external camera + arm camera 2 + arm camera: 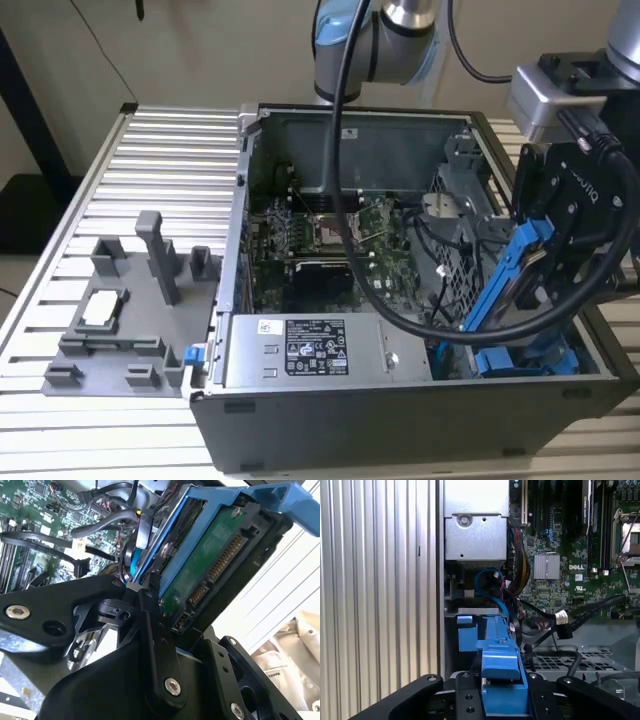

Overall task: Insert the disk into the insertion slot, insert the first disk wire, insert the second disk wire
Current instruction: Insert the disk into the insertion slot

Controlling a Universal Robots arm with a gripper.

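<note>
1. One arm (385, 35), blue-and-silver joint, top centre of the exterior view. One black gripper (538, 285) at the right edge
2. Pincer is clamped on the disk (512, 265); in the first wrist view the black fingers (467, 702) sit either side of its blue frame
3. One disk: flat, rectangular, clipped in a bright blue plastic carrier. It is steeply tilted over the lower right corner of the open case (300, 425), lower end down inside. Seated or not: cannot tell
4. In the second wrist view the disk (210, 565) shows a green circuit-board face and one row of gold connector contacts
5. One more blue plastic piece (525, 362) lies flat in the case just below the disk. One small blue tab (195, 354) at the case's outer left corner
6. One grey sheet-metal power-supply box (250, 350), bottom centre, with one black label (315, 347) carrying white print and symbols
7. One green motherboard (330, 240), centre. The first wrist view shows one finned silver heatsink (546, 566), one thin blue cable loop (487, 575) and one black cable with a white tag (562, 617)
8. One thick glossy black cable (400, 310) drapes from top centre across the case toward the gripper
9. One grey moulded fixture plate (150, 320), left of frame, with several upright posts and one pale square part (102, 308) in a pocket. It sits on a ribbed aluminium table (170, 150)
</note>
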